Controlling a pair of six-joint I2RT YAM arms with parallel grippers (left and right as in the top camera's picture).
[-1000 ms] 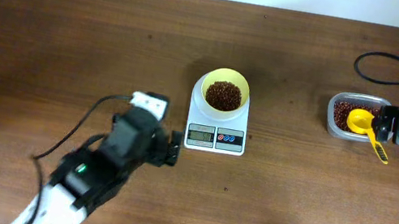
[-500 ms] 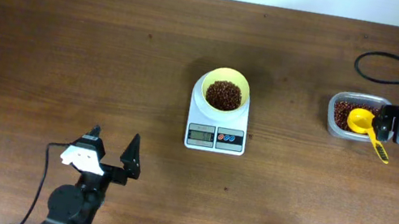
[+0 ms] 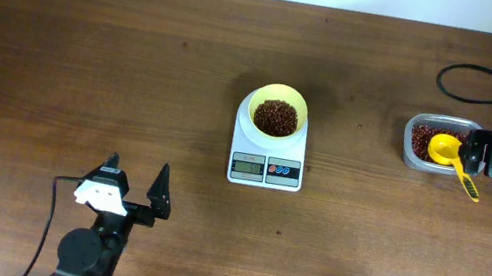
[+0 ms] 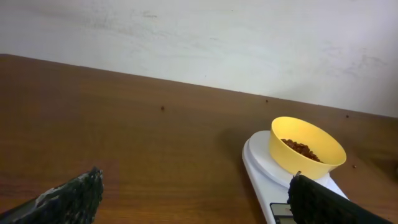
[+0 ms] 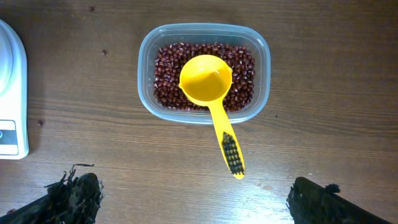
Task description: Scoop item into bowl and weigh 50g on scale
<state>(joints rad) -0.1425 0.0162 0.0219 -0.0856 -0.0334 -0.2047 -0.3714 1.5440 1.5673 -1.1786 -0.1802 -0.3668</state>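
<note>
Field notes, taken beside the wooden table [image 3: 89, 49].

- The scale [image 3: 268, 157] is the reference point: white, sitting mid-table. Its grey display [image 3: 247, 167] and its red and blue buttons [image 3: 284, 172] run along the near edge. The reading is too small to make out.
- The bowl [image 3: 254, 105] is pale yellow and stands upright on the back part of the scale's platform. It holds a mound of dark red-brown beans [image 3: 276, 118] that sits below the rim.
- The clear plastic tub [image 3: 408, 146] sits well to the right of the scale, level with its platform. More of the same beans [image 5: 166, 74] cover its bottom.
- The yellow scoop [image 5: 206, 78] lies cup-up on the beans in the tub. Its handle crosses the tub's near rim and its end sticks out above the wood. The cup looks empty.
- The right gripper [image 5: 199, 200] is on the far side of the tub from the scale. Its fingers are spread wide and hold nothing, and the scoop handle ends short of them without touching.
- The left gripper [image 3: 137, 180] is well to the left of the scale and nearer the table's front edge. Its jaws are wide apart and hold nothing. From its wrist camera, the scale and bowl show ahead to the right.
- A black cable [image 3: 471, 71] loops behind the tub, on the right side of the scale.
</note>
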